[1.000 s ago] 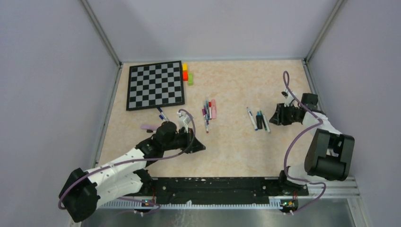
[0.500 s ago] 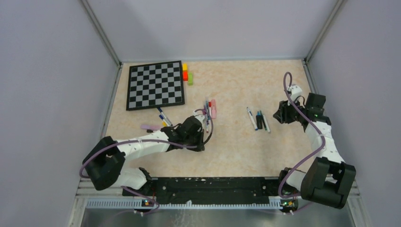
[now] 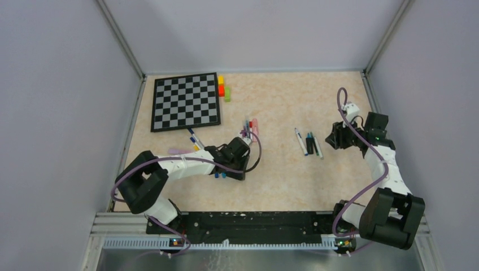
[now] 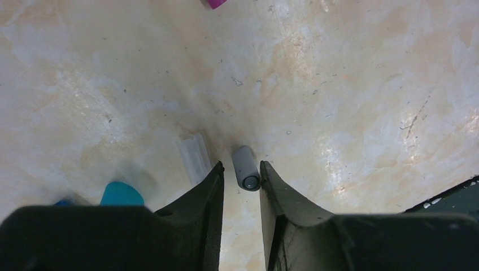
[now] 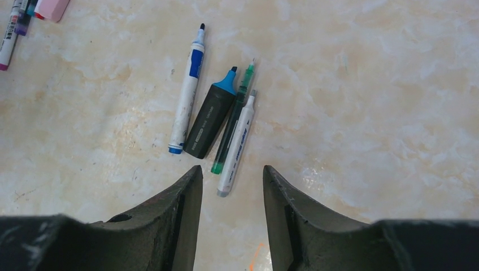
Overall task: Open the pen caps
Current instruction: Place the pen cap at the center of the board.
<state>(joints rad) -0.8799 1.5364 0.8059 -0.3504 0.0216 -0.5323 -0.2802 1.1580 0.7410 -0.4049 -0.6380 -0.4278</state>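
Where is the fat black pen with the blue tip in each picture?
Top external: the fat black pen lies right of the middle, in a small row of pens.
Left wrist: not in it.
Right wrist: near the middle, a bit left, its blue tip pointing up.
Shared landmark: the white-and-blue pen lies just left of it in both of those views.

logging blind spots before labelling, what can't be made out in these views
Left wrist: magenta plastic piece, cut off by top edge; cap or pen unclear.
Left wrist: teal rounded object, blurred, partly behind the left jaws.
Right wrist: pink block-shaped highlighter, cut by top edge.
Top: central pen cluster, too small to count caps.
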